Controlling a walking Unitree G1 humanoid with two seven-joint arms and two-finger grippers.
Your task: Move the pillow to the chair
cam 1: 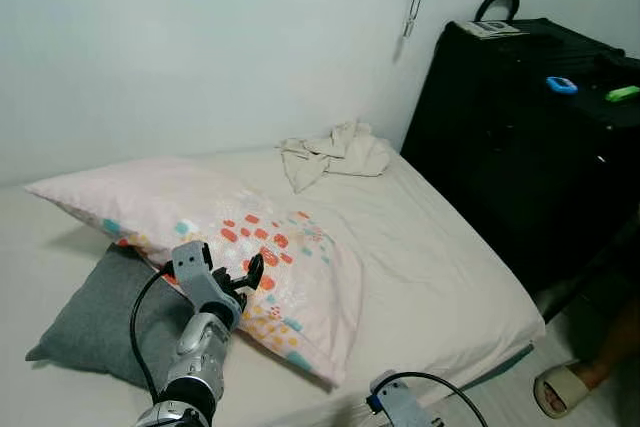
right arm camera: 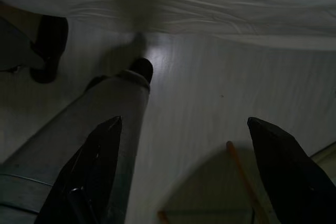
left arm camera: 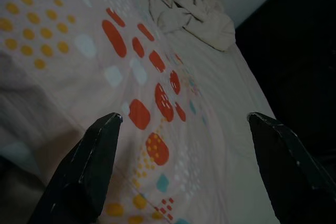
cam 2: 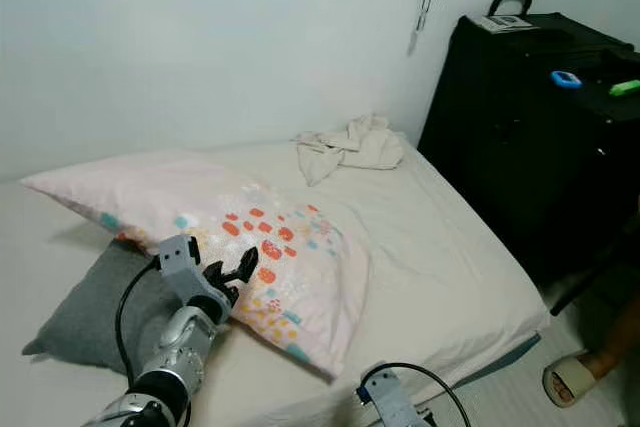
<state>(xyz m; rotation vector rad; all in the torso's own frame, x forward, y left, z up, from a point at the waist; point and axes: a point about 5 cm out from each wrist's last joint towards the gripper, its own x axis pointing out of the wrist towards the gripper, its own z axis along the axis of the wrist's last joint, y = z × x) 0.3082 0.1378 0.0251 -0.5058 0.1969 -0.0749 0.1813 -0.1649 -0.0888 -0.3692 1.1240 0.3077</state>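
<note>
Pillow: large, pale pink, printed near one end with red, yellow and teal dots and dashes. It lies flat and slantwise on the bed, one edge propped on a grey cushion.

The large pale patterned pillow lies across the middle left of the frame on the white-sheeted bed, its lower left part overlapping a flat grey cushion. A crumpled cream cloth sits behind it, upper centre. The tall black cabinet stands at right, beside the bed.
</note>
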